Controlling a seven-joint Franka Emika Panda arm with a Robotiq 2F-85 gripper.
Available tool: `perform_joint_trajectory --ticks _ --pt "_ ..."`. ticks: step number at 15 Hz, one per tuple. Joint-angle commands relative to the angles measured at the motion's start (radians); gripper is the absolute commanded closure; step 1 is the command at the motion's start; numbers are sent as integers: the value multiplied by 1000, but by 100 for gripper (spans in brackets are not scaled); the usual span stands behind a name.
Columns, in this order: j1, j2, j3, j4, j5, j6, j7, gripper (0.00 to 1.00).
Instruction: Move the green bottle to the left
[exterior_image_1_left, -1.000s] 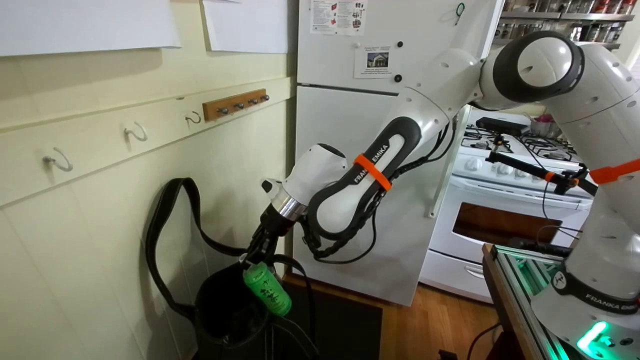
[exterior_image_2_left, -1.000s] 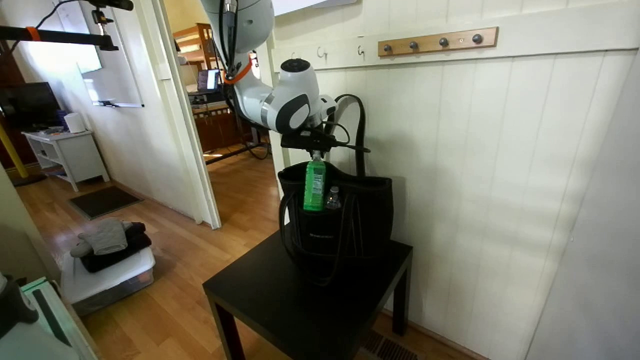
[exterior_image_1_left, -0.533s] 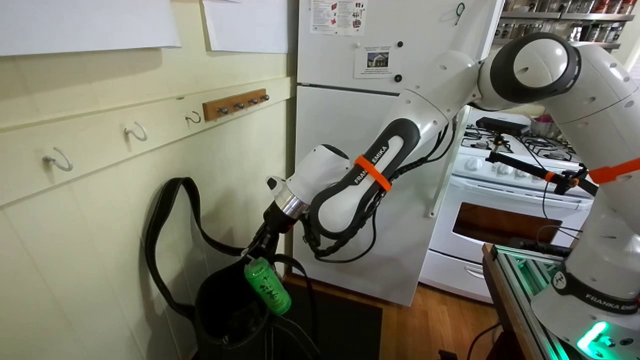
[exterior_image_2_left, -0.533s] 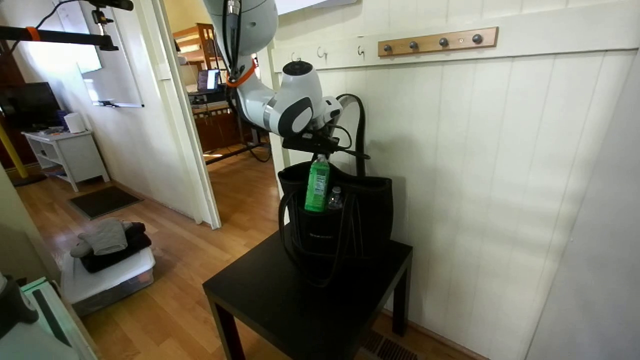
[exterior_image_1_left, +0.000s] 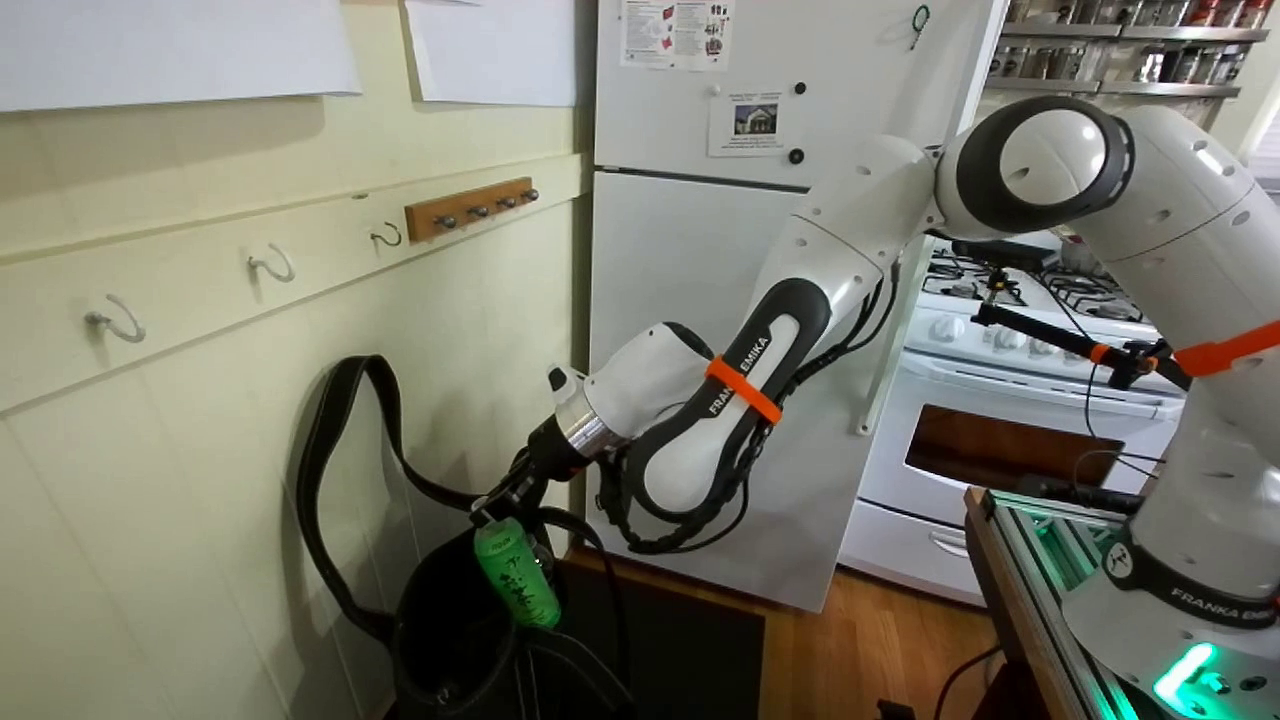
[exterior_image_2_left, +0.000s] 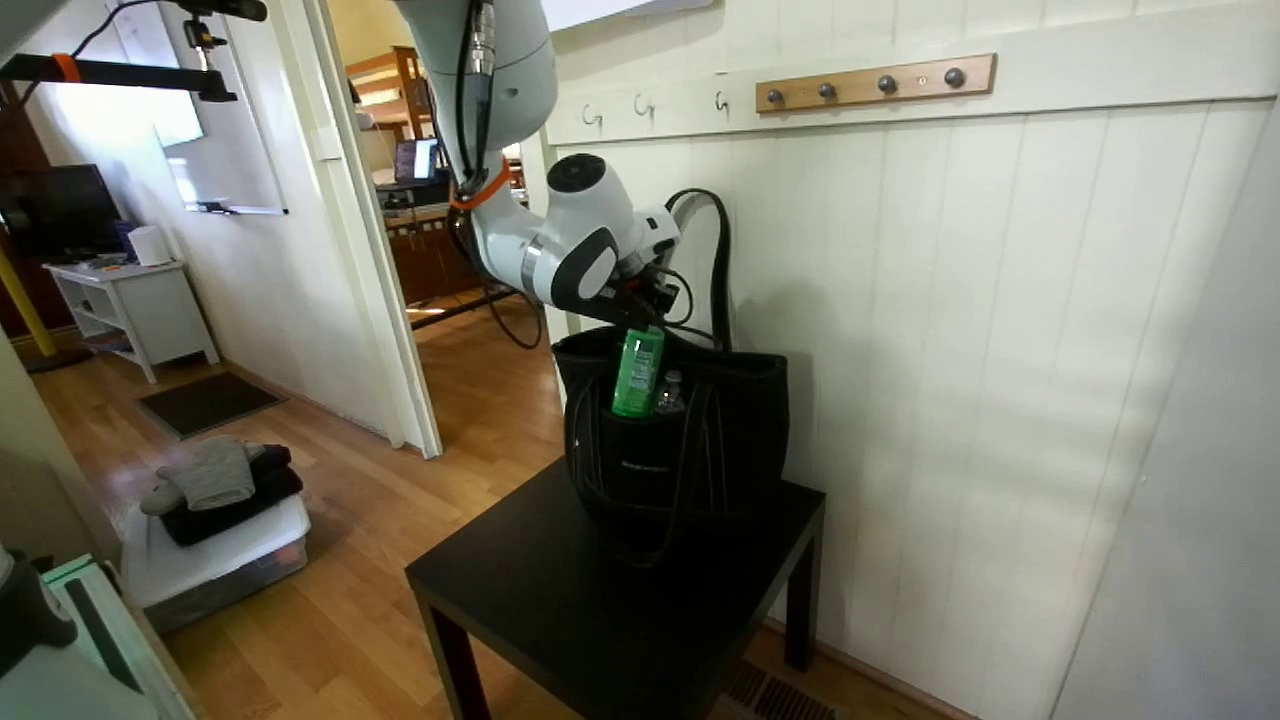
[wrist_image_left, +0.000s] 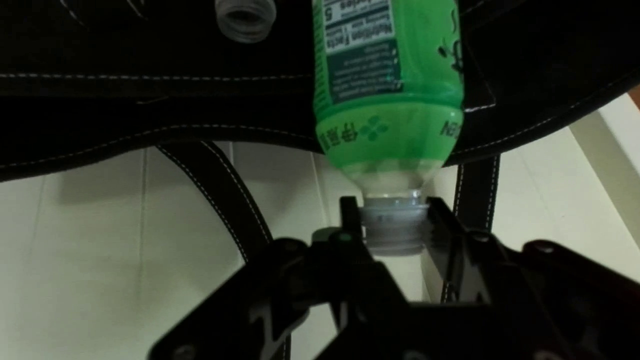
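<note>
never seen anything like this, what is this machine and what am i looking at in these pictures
That is a robot arm ending in a gripper, a two-fingered pincher. Two pictures are taken from outside, at different spots; the close-up is taken from the arm's own wrist. In an exterior view, a black bag stands on a black table, with a clear bottle sticking up at the bag's front. Beside that one, the gripper holds a green bottle by its pale cap, slightly tilted. Whether the green bottle's base touches the bag, I can't tell.
</note>
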Motion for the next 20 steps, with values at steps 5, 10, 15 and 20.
perform_joint_trajectory --ticks 5,10,15,20 --pt "129 60 -159 39 -15 15 115 88" --pt "195 65 -212 40 7 -17 145 88" --pt "254 47 -269 23 63 -75 194 88" --pt "274 34 -287 30 84 -200 216 88"
